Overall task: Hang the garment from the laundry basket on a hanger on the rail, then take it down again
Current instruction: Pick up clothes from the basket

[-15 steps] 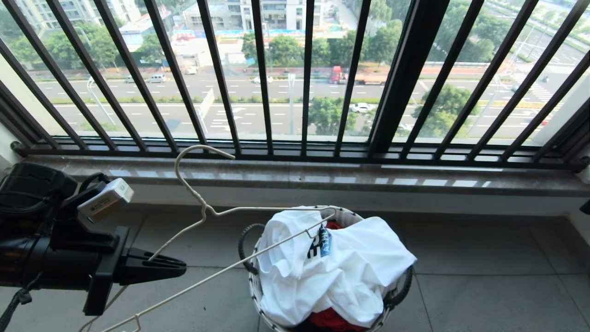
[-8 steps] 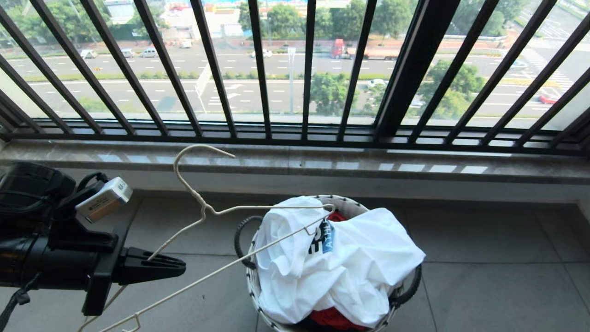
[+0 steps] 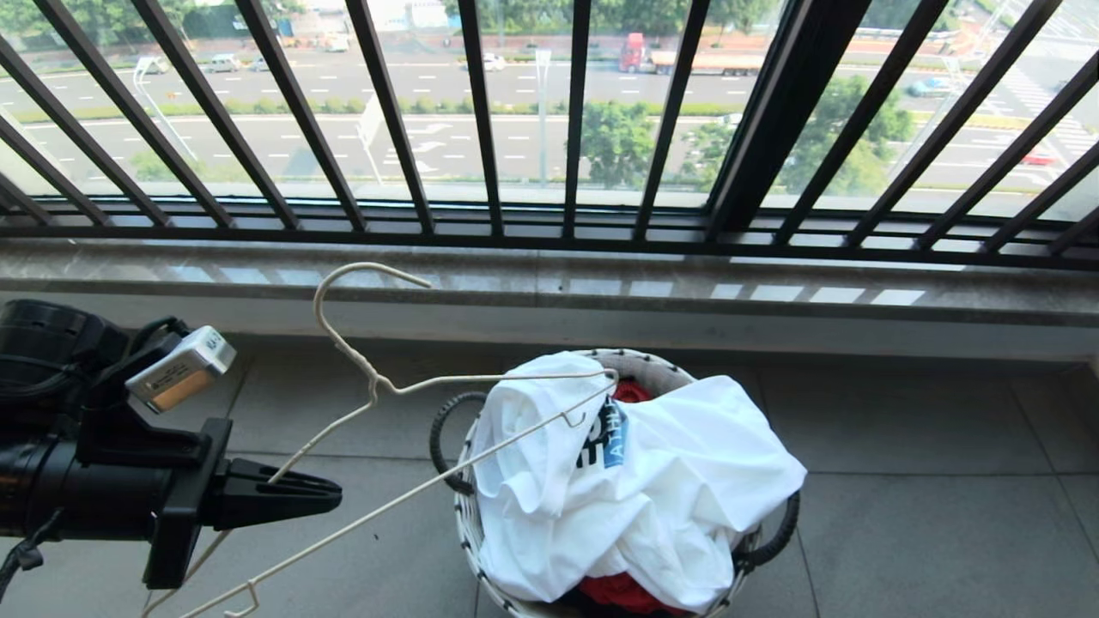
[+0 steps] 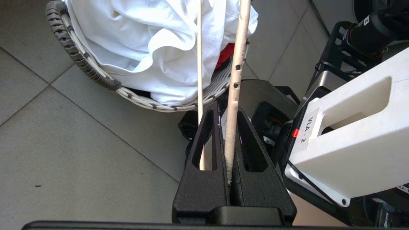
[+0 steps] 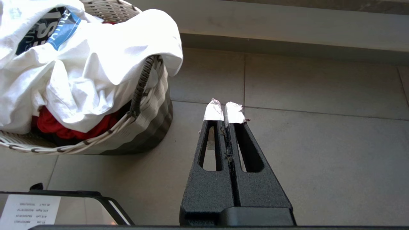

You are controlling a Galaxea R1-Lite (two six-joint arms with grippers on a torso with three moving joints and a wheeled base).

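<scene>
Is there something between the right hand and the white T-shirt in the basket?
Nothing visible stands between them. The right hand hangs shut over bare floor tiles beside the basket, and the T-shirt lies on top, spilling over the rim. The left hand holds the wire hanger on the other side.

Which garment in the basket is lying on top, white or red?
The white T-shirt with the blue chest logo lies on top; the red garment only peeks out beneath it.

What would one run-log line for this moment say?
left gripper: shut on hanger | right gripper: shut, empty | T-shirt: in laundry basket | hanging: not yet done
</scene>
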